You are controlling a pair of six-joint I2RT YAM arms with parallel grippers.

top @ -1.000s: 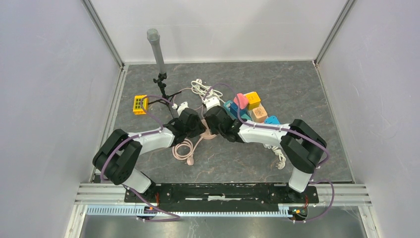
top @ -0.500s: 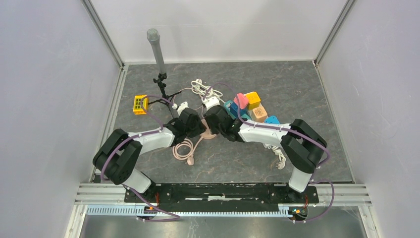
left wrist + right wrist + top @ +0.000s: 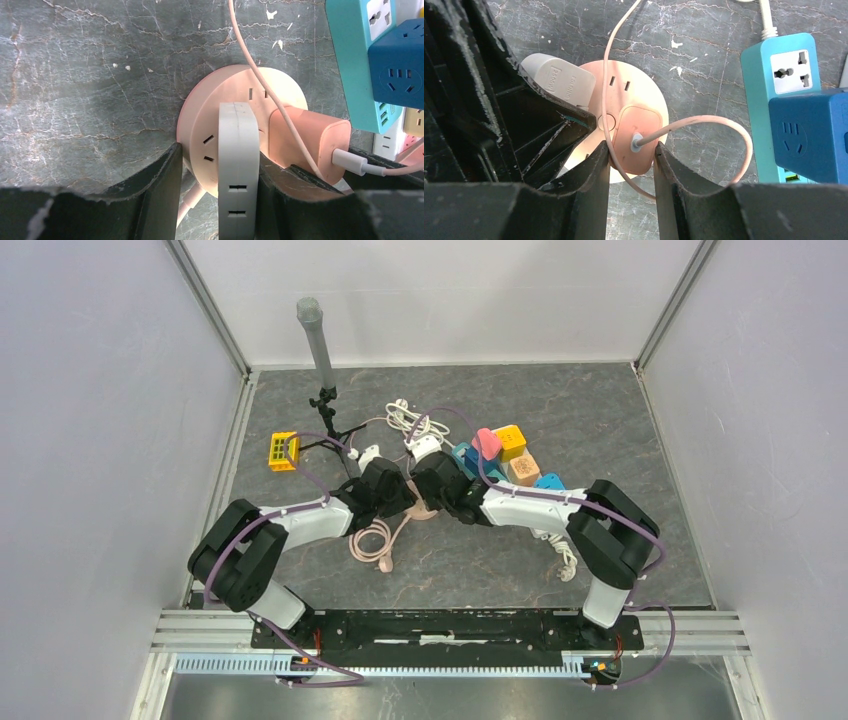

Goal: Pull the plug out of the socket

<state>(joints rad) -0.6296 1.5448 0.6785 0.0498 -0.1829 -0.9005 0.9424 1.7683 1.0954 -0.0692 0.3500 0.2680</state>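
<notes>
Round socket (image 3: 210, 110) flat on surface (image 3: 75, 75), pink plug (image 3: 640, 120) seated in it. Right jaws closed tight on pink plug, set for pull. Left jaws half-open astride white plug (image 3: 239, 150), probably bracing socket; clamped or not, cannot tell.

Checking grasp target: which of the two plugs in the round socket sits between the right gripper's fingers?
The pink plug trailing a thin cable; the white plug beside it shows none.
</notes>
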